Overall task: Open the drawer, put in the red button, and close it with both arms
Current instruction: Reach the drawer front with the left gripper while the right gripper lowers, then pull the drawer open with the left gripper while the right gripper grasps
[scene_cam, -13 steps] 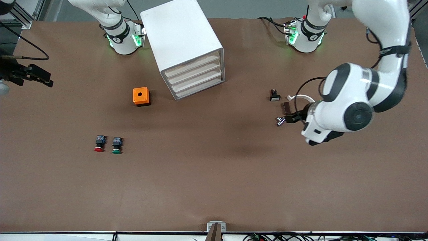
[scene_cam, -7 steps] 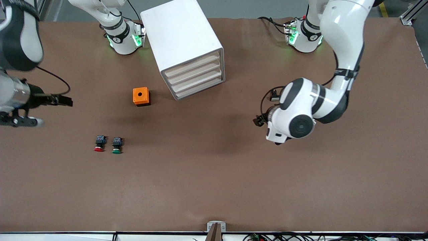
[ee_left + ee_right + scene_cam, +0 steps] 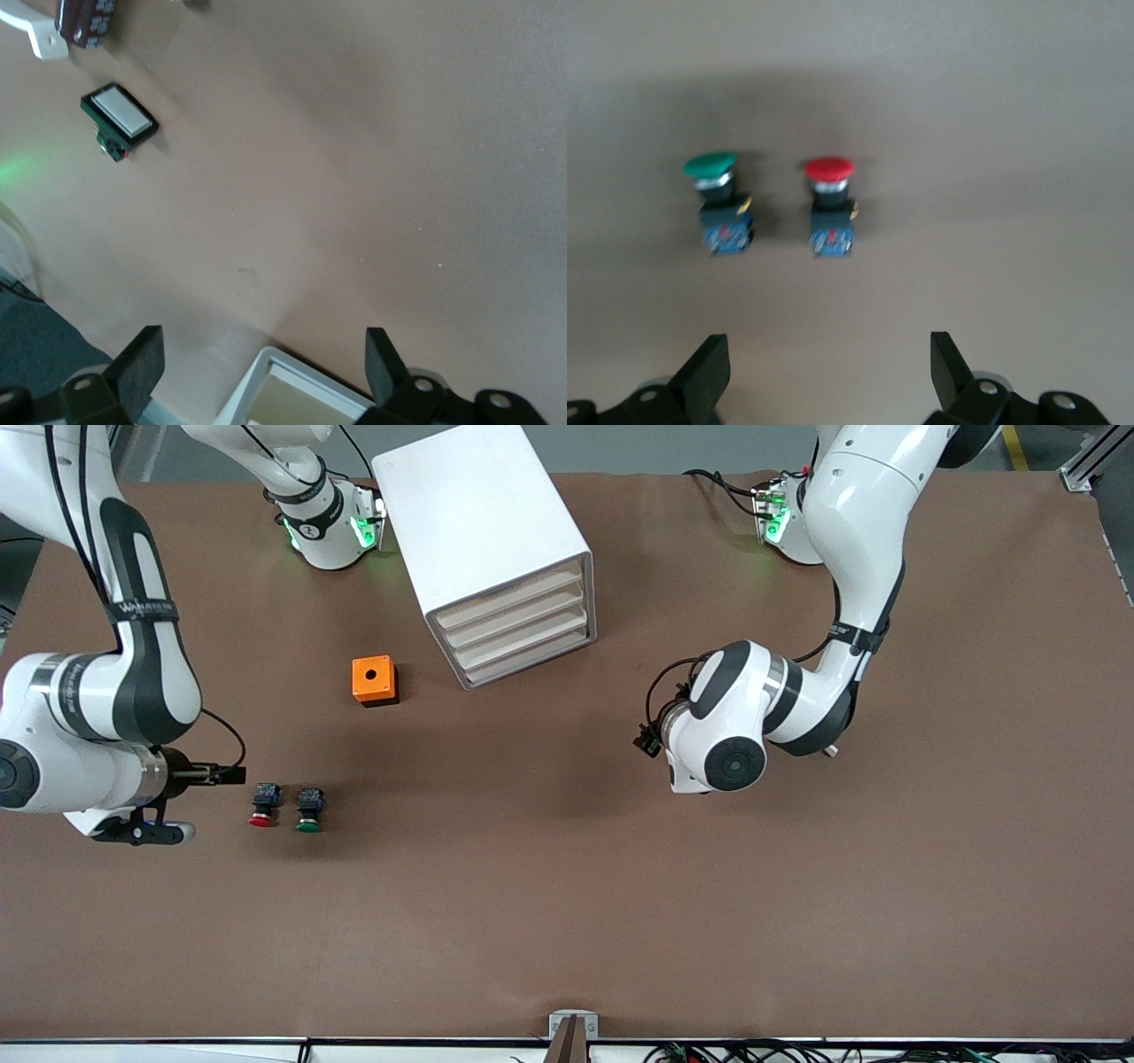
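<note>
White drawer cabinet (image 3: 492, 549) sits shut near the bases; we judge an off-centre pull by the left gripper (image 3: 645, 740), jaws spread wide and empty over bare table before the drawer fronts, could skid it. Right gripper (image 3: 232, 777), jaws released, hangs beside the red button (image 3: 263, 806), which lies on the table toward the right arm's end, nearer the camera than the orange box (image 3: 374, 680). Green button (image 3: 309, 810) lies just beside; a wide approach could catch or knock it
</note>
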Tool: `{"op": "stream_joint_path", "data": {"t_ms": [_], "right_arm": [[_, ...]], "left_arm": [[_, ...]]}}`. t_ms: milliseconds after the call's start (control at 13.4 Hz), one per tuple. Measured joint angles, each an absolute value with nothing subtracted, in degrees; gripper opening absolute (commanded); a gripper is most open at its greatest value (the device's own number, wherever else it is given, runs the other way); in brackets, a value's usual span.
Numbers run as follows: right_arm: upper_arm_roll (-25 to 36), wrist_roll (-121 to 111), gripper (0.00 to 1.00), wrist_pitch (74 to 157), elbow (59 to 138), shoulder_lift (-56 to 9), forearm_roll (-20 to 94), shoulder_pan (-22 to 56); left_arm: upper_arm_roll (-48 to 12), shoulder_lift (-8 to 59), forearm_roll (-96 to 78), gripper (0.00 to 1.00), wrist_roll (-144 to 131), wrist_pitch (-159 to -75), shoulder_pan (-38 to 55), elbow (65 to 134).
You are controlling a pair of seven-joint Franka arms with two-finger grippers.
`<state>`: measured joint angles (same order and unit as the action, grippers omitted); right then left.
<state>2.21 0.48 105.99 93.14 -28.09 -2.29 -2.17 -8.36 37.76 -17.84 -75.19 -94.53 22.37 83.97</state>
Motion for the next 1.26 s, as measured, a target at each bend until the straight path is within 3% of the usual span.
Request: {"op": "stream_joint_path", "data": {"t_ms": [372,1116,1264], "right_arm": [[2.05,0.28,1.0,117.07,96.75,-30.62,-2.29,-2.89],[2.07,0.53,1.0,131.02,106.01,-31.95,-2.29,-2.89],[2.07,0.59,1.0,133.6,107.6,-31.95,-2.28,-2.89]], "left_arm": [[-8.36,39.07,-26.9,1.0,-87.83,-94.39,22.87,84.07],[-8.65,46.74,-44.51,1.0,-112.95,-94.6,24.89,82.97],[-8.81,46.67,-46.97,0.87,-119.49,-94.57,26.1,81.96]]}}
